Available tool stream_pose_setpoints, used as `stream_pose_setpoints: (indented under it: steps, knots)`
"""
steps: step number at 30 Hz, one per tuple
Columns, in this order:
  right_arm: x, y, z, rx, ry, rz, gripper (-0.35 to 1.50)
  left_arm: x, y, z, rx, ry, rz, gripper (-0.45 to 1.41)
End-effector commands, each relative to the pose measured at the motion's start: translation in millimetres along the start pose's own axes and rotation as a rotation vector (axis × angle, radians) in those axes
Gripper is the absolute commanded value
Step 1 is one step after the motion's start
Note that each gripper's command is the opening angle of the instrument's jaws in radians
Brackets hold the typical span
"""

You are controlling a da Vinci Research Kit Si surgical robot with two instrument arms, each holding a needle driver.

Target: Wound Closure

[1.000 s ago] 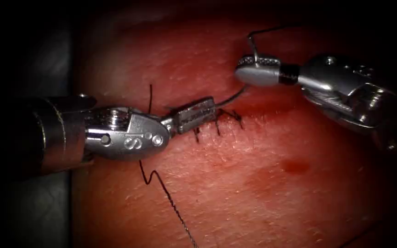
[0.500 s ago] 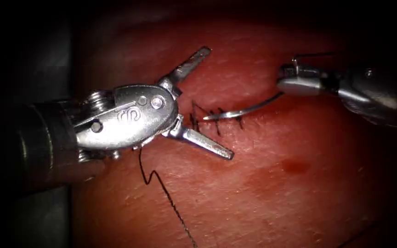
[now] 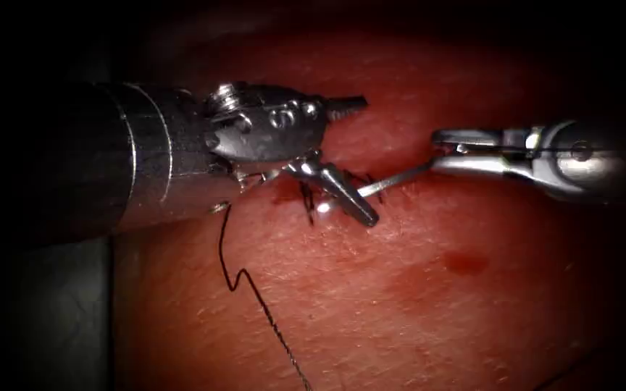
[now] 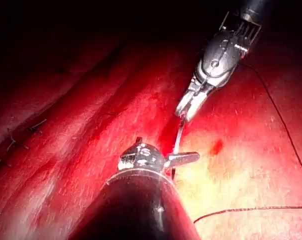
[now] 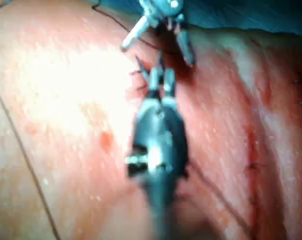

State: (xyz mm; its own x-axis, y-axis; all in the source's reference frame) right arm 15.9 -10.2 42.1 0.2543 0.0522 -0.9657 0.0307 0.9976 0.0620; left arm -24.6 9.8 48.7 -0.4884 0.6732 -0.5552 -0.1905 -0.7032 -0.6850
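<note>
Needle (image 3: 393,181) at frame centre, over the stitched cut (image 3: 309,199), its tail end pinched by right tool (image 3: 440,148). Left tool (image 3: 345,156) spread around the tip, empty. Best closed squarely behind the point.

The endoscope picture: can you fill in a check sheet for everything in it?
Surface: tissue with a stitched cut and a spot of red fluid.
Job's things: needle above the cut, its tip near the stitches; whether it is in the tissue cannot be told.
Clutter: nothing seen.
Grippers: right gripper shut on the needle's rear end; left gripper open, holds nothing.
Cables: thread lies loose on the tissue.
Surroundings: dark.
</note>
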Motion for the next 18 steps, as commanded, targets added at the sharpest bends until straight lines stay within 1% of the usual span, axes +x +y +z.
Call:
stream_pose_setpoints:
  steps: [1, 3, 5, 6, 9, 12, 15, 18]
  knots:
    - [0.0, -0.9, 0.9, 0.015, 0.005, -0.021, -0.35, -0.1, -1.1, 0.7, -0.064, 0.007, -0.010, 0.88]
    - [0.1, -1.1, 0.9, 0.023, 0.007, -0.035, -0.35, -0.2, -1.7, 0.8, -0.111, -0.003, 0.013, 0.84]
    - [0.2, -1.3, 1.0, 0.035, 0.009, -0.050, -0.35, -0.1, -1.9, 0.9, -0.147, -0.012, 0.001, 0.83]
    - [0.2, -1.5, 1.2, 0.042, 0.010, -0.059, -0.35, 0.1, -1.9, 1.2, -0.194, -0.011, -0.007, 0.83]
    - [0.3, -1.6, 1.3, 0.040, 0.011, -0.083, -0.35, 0.4, -1.4, 1.6, -0.236, -0.018, -0.014, 0.83]
    - [0.5, -1.7, 1.4, 0.038, 0.013, -0.112, -0.35, 0.6, -0.1, 2.2, -0.276, -0.055, -0.018, 0.83]
    - [0.7, -1.8, 1.6, 0.037, 0.014, -0.124, -0.35, 0.8, 0.5, 2.4, -0.301, -0.077, -0.037, 0.83]
    - [1.1, -1.8, 1.8, 0.038, 0.014, -0.146, -0.35, 0.8, 0.3, 2.4, -0.278, -0.125, -0.063, 0.69]
